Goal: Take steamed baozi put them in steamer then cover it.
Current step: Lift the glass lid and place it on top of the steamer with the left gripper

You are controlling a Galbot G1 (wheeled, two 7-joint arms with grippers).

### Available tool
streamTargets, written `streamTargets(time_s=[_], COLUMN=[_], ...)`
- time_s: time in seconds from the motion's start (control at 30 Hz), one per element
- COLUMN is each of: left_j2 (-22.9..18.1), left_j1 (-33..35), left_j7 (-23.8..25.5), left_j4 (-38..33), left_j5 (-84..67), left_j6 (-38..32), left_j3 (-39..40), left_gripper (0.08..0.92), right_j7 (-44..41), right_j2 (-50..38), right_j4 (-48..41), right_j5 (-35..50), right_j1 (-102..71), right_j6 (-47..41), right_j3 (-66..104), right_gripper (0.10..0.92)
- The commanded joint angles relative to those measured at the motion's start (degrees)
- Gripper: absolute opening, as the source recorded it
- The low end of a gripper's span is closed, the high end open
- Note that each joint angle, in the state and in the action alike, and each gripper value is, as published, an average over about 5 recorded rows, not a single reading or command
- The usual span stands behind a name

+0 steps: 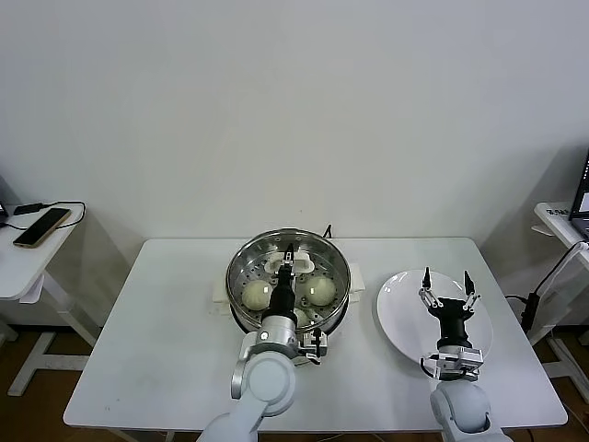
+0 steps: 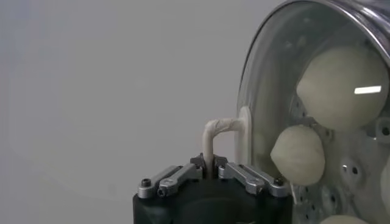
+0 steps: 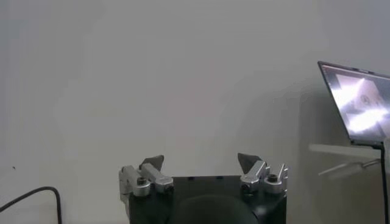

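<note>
Steamer (image 1: 241,267) shiny perforated steel, smooth round baozi (image 1: 257,295), left end effector (image 1: 289,259) pinching glass lid's handle (image 2: 214,135), right end effector (image 1: 448,286) spread wide, empty.

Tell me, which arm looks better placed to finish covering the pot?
The left. Its gripper is shut on the lid handle over the steamer; the right gripper hangs open over the plate.

Lab or office: bare white wall (image 1: 294,110); desks; laptop (image 3: 359,103).
</note>
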Motion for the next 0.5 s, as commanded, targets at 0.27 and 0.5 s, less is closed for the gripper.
streamTargets(time_s=[0.27,0.5], left_j2=[-0.4,-0.6], left_j1=[0.6,0.4], left_j7=[1.9,1.1], left_j4=[-0.1,-0.1], left_j5=[-0.7,-2.2], left_j6=[0.1,-0.1], left_j3=[0.2,-0.1], left_gripper=[0.192,0.2], right_j7=[0.0,0.0], right_j2=[0.1,0.1], right_j4=[0.1,0.2], right_j5=[-0.1,-0.2], right_j1=[0.1,-0.1], right_j6=[0.0,0.1], right_j3=[0.0,0.0], right_gripper=[0.823,0.823])
